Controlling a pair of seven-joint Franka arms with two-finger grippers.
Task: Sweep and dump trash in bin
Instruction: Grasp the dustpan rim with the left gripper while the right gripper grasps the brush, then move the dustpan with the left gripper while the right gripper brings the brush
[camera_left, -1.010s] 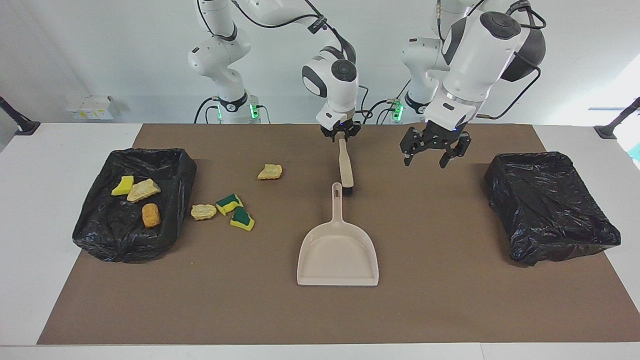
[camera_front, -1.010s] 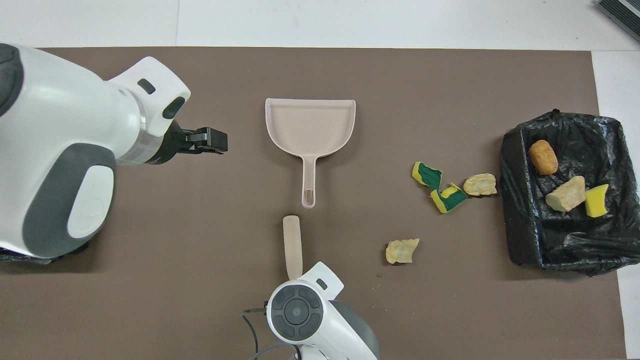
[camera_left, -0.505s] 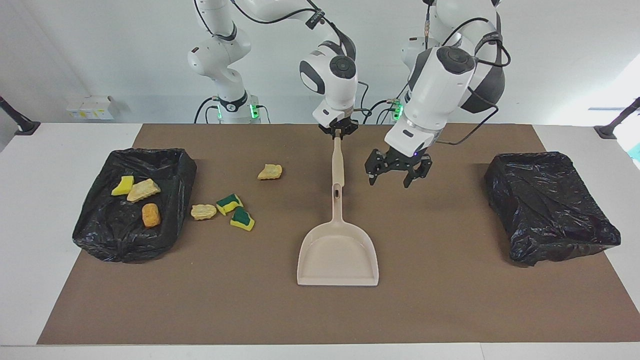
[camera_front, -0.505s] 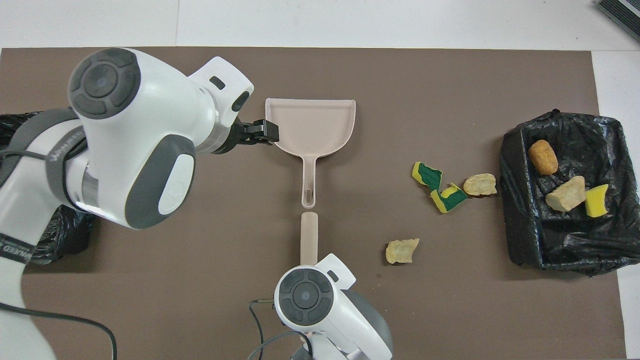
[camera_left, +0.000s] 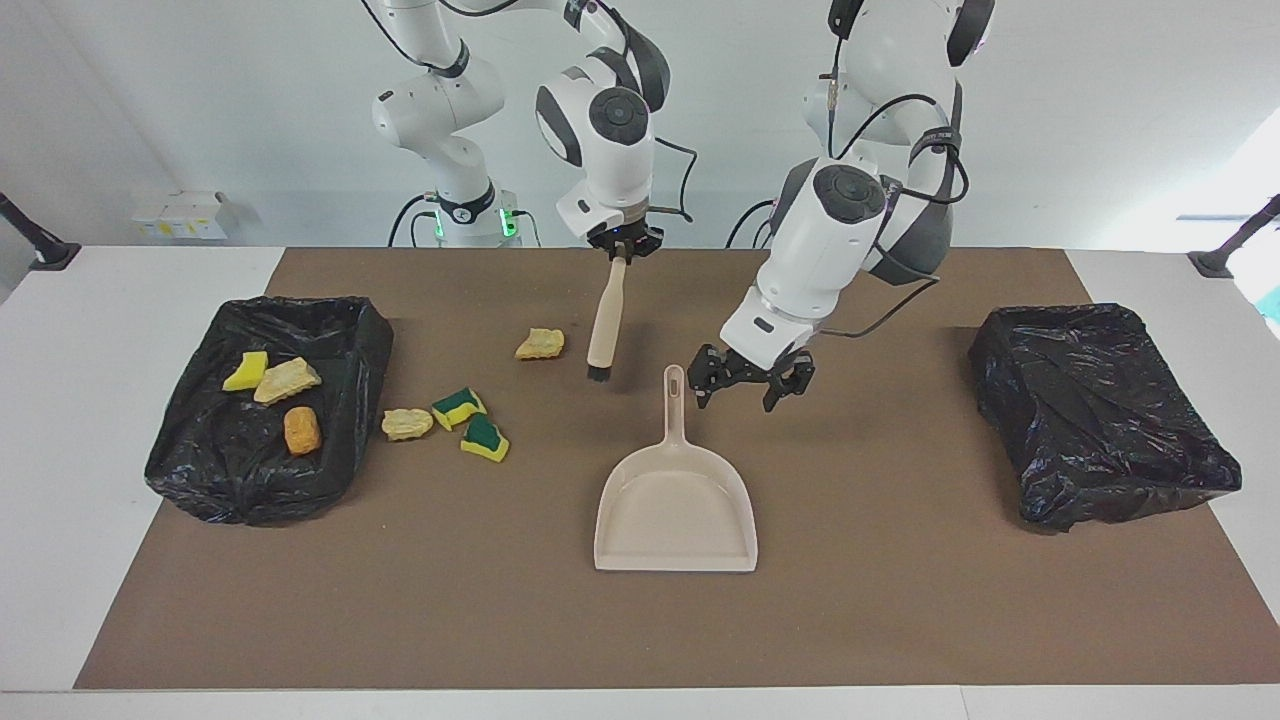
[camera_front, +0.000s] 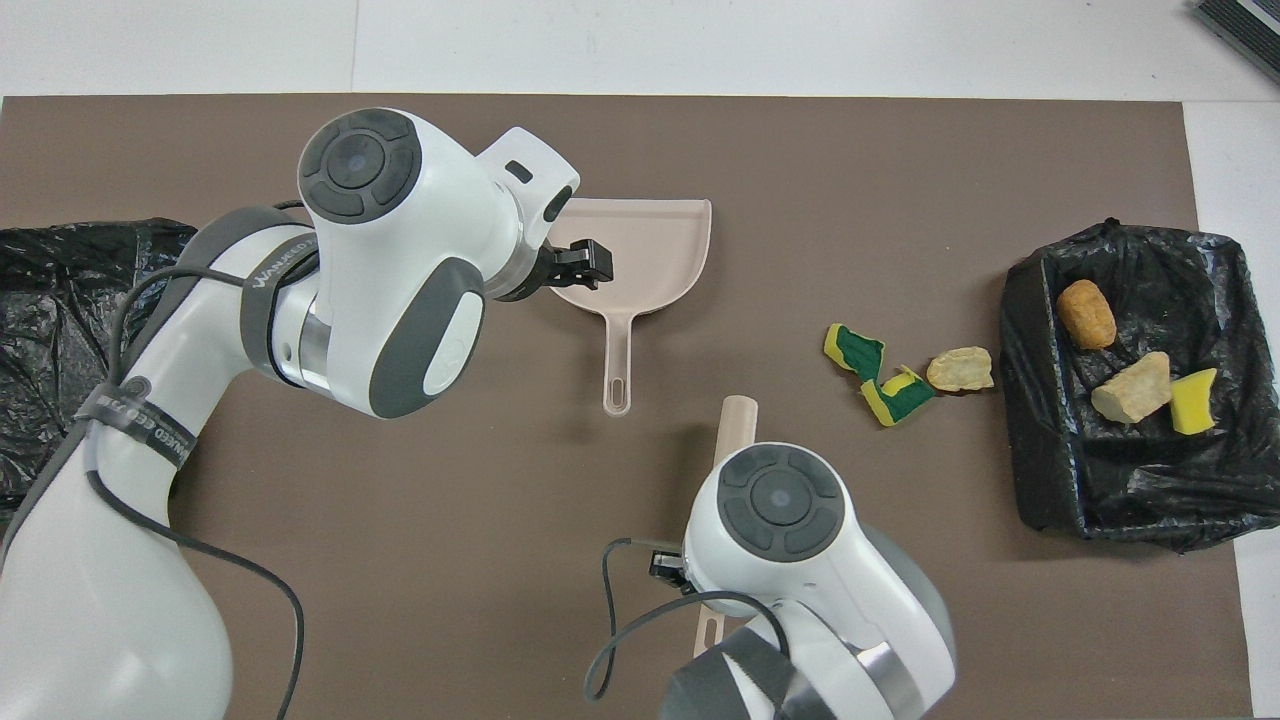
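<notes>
Trash: we count seven scraps. Three lie in black bin (camera_left: 262, 415) at right arm's end of table: yellow sponge piece (camera_left: 245, 371), tan chunk (camera_left: 286, 380), orange-brown lump (camera_left: 302, 430). Four lie on brown mat (camera_left: 900, 600) beside that bin: two green-yellow sponge pieces (camera_left: 472, 422), tan chunk (camera_left: 407, 424), another tan chunk (camera_left: 540, 344) at 1 o'clock from these in facing view.

Right gripper (camera_left: 622, 244) clamped on brush (camera_left: 606, 318), brush raised, bristles down, over mat near last chunk.

Left gripper (camera_left: 745, 385) spread wide, holds nothing, we see it just beside dustpan (camera_left: 676, 508) handle.

Second black bin (camera_left: 1100, 415) at left arm's end.

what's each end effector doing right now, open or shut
Left end effector: open, holding nothing, beside the dustpan handle.
Right end effector: shut on the brush.
</notes>
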